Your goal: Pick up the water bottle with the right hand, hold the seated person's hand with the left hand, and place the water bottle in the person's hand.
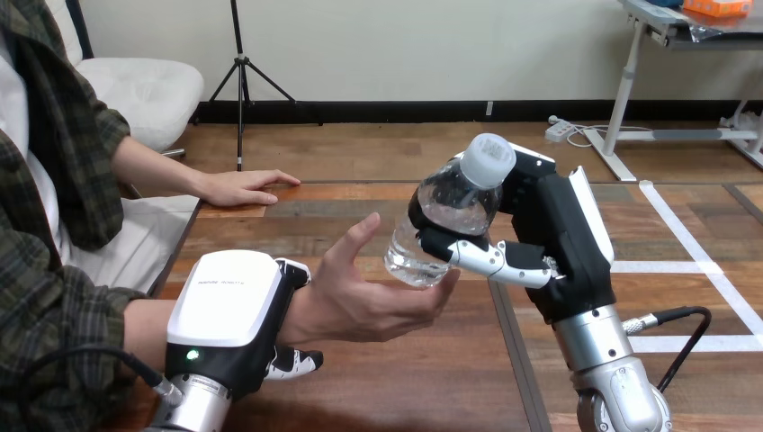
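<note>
Now, your right hand has its fingers curled round the middle of the water bottle, gripping it above the table. The bottle's long axis leans: its white cap points up and right, its base down and left, touching the fingertips of the person's upturned hand. Your left hand sits at that hand's wrist, fingertips showing above and below it, so it seems clasped round the wrist, though its shell hides most of the grip. The person's other hand lies flat at the table's far left.
</note>
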